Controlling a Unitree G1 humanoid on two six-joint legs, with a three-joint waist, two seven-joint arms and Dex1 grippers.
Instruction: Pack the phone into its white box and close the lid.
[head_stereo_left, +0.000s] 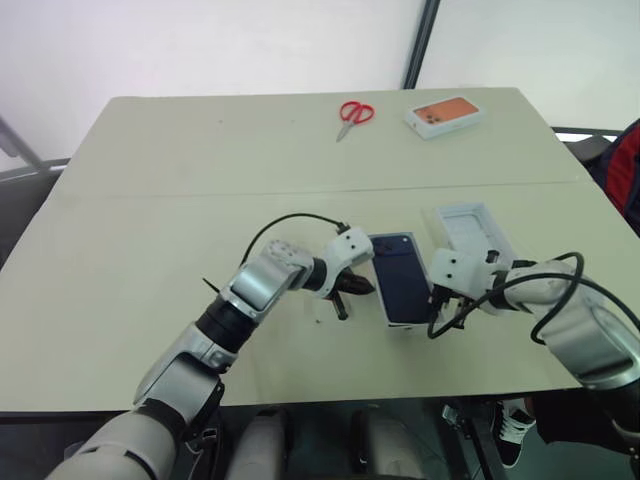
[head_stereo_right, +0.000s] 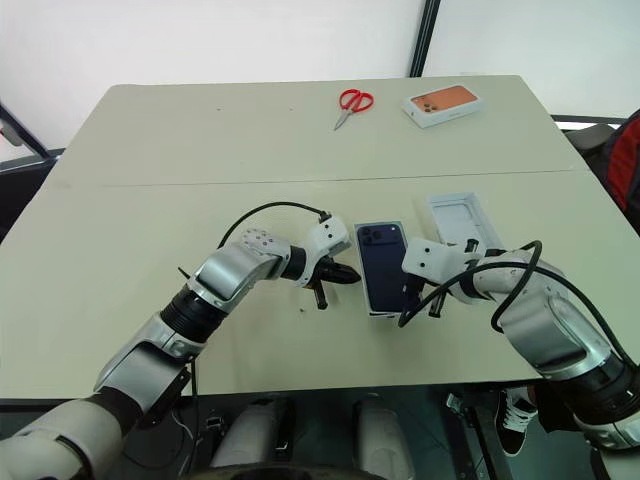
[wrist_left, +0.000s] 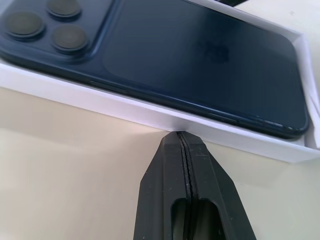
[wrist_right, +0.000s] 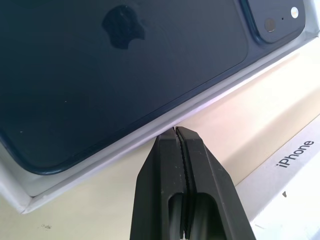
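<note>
Left wrist view has the phone (wrist_left: 200, 65) lying back-up inside the white box (wrist_left: 150, 116), camera cluster at one corner, dark navy back filling the tray w/ white rim showing round it. Left end effector (wrist_left: 184, 136) sits w/ both black fingers pressed together, nothing between them, tips touching the box's outer long wall at surface level. Right wrist view: same phone (wrist_right: 125, 75), logo on its back visible, and right end effector (wrist_right: 176, 131) also fully closed and empty, tips against the opposite long wall of the box. So the box is flanked on both long sides, one end effector each side, phone between them. Head cams: the white box w/ phone (head_stereo_left: 400, 278) is in the near-centre part of the surface (head_stereo_left: 150, 220), left end effector (head_stereo_left: 352, 288) just beside the box on its left, right end effector (head_stereo_left: 437, 300) just beside it on its right. Just beyond the box on its right and slightly farther from the robot lies the lid (head_stereo_left: 470, 230), white inside facing up, apart from the box; its printed side wall w/ lettering shows in the right wrist view (wrist_right: 290, 165). Well beyond the box, at the far edge of the surface, are red-handled scissors (head_stereo_left: 354, 114) and, right of those, an orange-topped box (head_stereo_left: 445, 113). Black cables loop off both wrists above the surface near the box.
</note>
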